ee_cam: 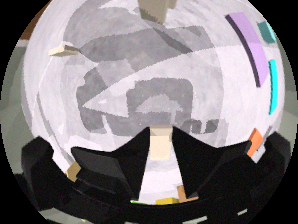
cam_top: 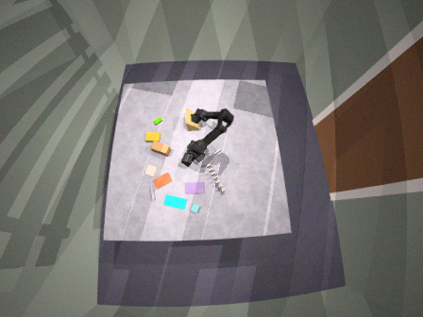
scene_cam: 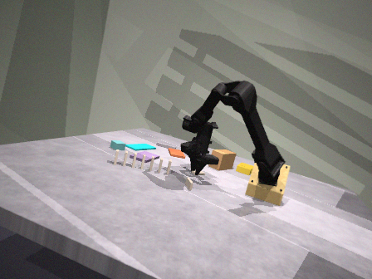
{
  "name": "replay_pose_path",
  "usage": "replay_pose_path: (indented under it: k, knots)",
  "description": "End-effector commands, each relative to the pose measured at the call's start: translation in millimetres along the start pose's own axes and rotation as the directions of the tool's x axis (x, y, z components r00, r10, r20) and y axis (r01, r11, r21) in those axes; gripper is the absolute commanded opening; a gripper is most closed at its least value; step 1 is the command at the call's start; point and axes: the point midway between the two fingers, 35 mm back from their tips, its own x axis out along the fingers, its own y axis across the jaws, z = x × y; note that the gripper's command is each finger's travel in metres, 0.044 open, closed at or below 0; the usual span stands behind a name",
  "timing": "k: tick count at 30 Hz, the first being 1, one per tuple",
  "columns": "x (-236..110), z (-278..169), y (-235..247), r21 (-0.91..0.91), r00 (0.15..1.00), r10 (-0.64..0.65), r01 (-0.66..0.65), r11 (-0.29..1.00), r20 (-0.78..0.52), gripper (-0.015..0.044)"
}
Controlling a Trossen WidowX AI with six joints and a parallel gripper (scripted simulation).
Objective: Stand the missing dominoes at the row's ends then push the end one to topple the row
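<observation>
Viewing top: gripper point(cam_top: 187, 159) at 10 o'clock of row point(cam_top: 215, 178).
Exterior: tips down at table point(scene_cam: 124, 216); loose domino point(scene_cam: 189, 183) on its long edge at 7 o'clock.
Wrist: fingers clamped on domino point(ee_cam: 158, 151); row at 12 o'clock.

Setting: a robot test bench, lab-type. One black arm point(scene_cam: 249, 120) is bolted to a tan block base point(scene_cam: 279, 192) on a grey bench point(scene_cam: 124, 224). Small coloured test blocks point(cam_top: 162, 180) and a row of dominoes point(scene_cam: 142, 161) stand on it. Plain grey-green walls point(scene_cam: 83, 62) behind, no furniture; a brown door point(cam_top: 373, 132) beside the bench
</observation>
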Motion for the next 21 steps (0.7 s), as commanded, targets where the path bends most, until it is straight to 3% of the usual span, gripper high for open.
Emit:
replay_pose_path:
  k: [1,6,18,21]
  knots:
    - [1,0,0,0.005,1.000,0.001,-0.001,1.000,0.003,0.0107]
    - [-7,0,0,0.005,1.000,0.001,-0.001,1.000,0.003,0.0107]
    - [-152,-5,-3,0.006,1.000,-0.001,0.001,1.000,-0.002,0.0107]
    - [-160,-5,-4,0.006,1.000,-0.001,0.001,1.000,-0.002,0.0107]
